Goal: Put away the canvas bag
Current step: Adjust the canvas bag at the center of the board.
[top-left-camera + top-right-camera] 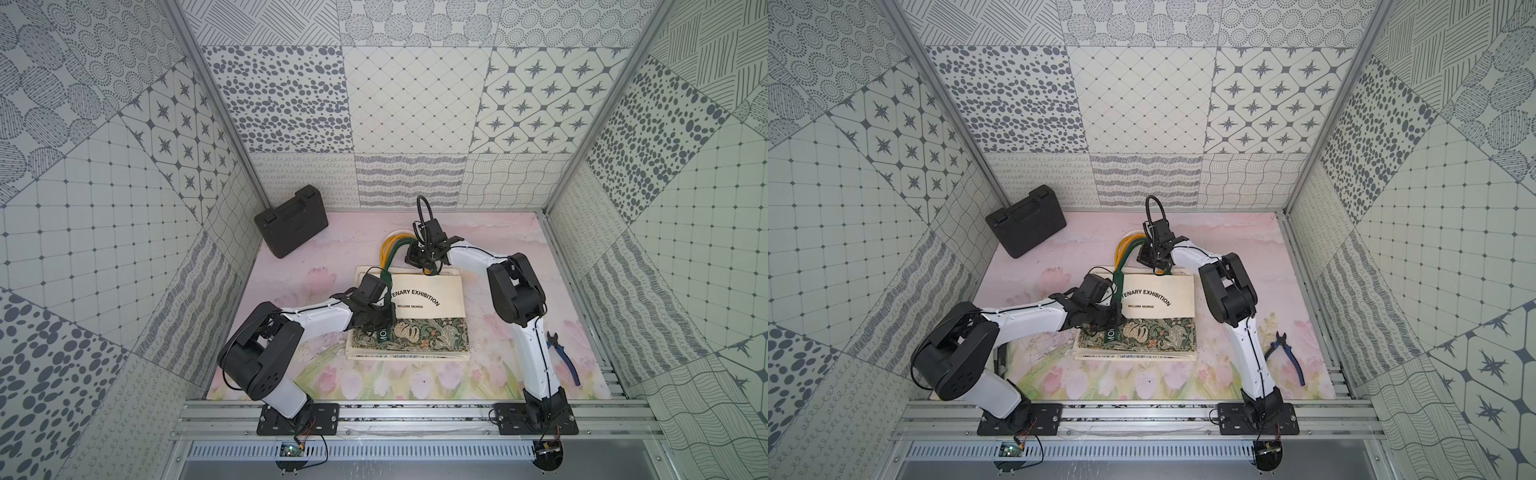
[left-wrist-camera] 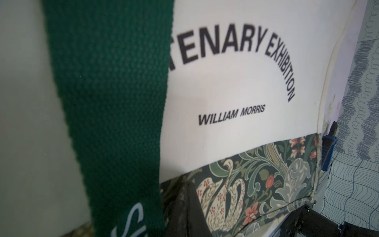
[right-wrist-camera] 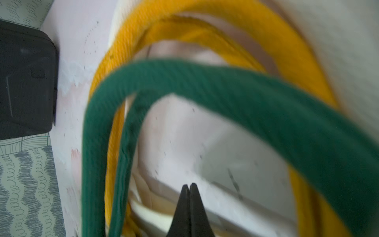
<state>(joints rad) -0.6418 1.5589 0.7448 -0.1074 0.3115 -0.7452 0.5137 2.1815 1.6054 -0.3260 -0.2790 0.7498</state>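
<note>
The canvas bag [image 1: 428,299] lies flat on a stack [image 1: 409,353] at mid-mat, between our arms, green handles [image 1: 395,254] trailing toward the back wall. Our left gripper [image 1: 376,323] rests closed at its left edge, forearm low; whether it pinches fabric we cannot tell. Our right gripper [image 3: 189,185], closed on nothing, angles down beside the handles.

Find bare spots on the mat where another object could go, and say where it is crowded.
Free: far right corner, between back wall and right arm; near strip, between canvas bag stack and rail. Crowded: centre, with stack and straps; black case far left; pliers near right.
</note>
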